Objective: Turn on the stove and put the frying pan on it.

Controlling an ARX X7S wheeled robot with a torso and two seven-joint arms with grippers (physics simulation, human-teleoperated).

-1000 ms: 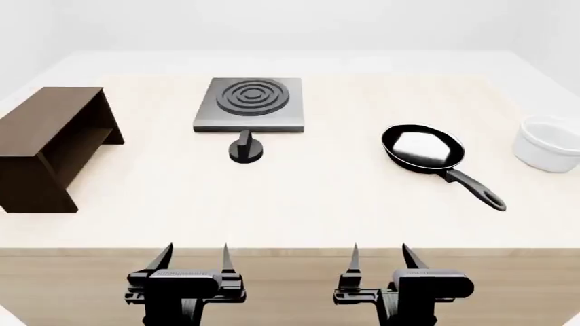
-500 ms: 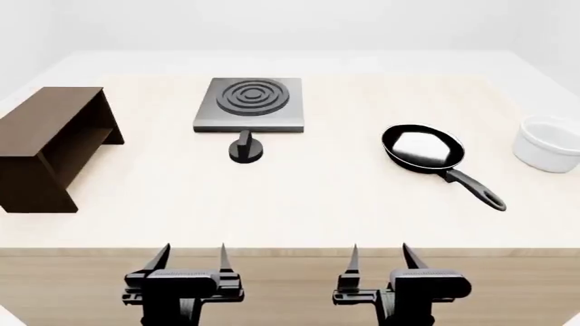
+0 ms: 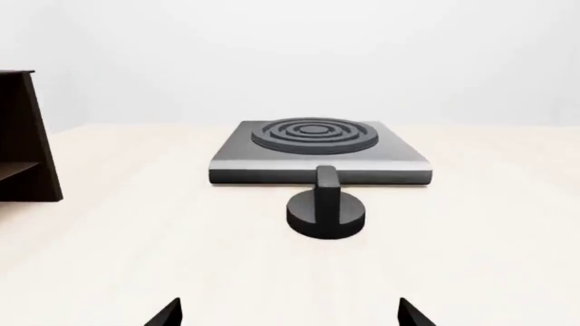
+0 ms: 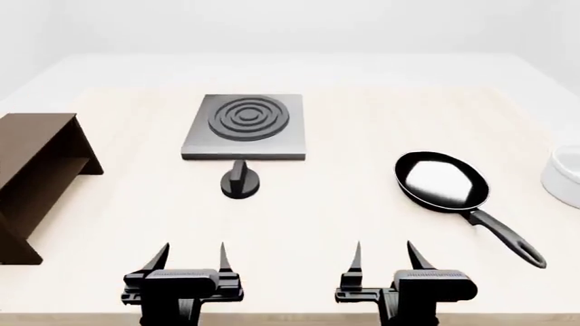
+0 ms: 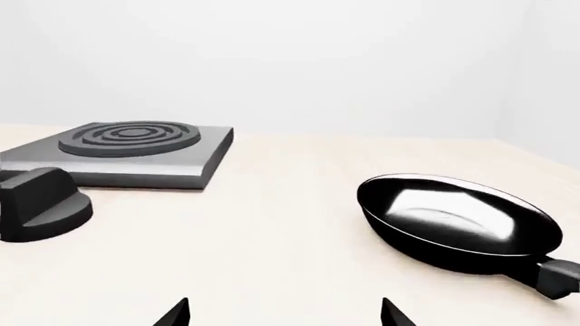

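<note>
Both grippers hang released at the near edge of the table [image 4: 344,204], holding nothing: the left gripper [image 4: 191,257] at about 7 o'clock in the head view, the right gripper [image 4: 382,257] at about 5 o'clock, each with its two pointed fingers spread and aimed away from the robot.

From the left gripper, the knob [image 4: 240,183] lies at 12 o'clock, well apart; it is a small black round disc with an upright ridge running front to back, resting on the table. Just beyond the knob, at its 12 o'clock, sits the stove [image 4: 244,129], a flat square grey slab with a round burner of concentric rings on top. In the left wrist view the knob [image 3: 327,210] stands just in front of the stove [image 3: 319,153], a narrow gap between them.

The frying pan [image 4: 442,183] rests on the table at about 3 o'clock from the knob and well apart from the stove, at roughly 1 o'clock from the right gripper. Its glossy inside reflects pale light, and its long black handle [image 4: 507,239] points toward 4 o'clock, ending in a hole. The right wrist view shows the frying pan [image 5: 453,221] upright and empty.

Farther out, a dark brown shelf [image 4: 37,176] stands at 9 o'clock, and a white bowl [image 4: 566,175] is cut by the frame at 3 o'clock.
</note>
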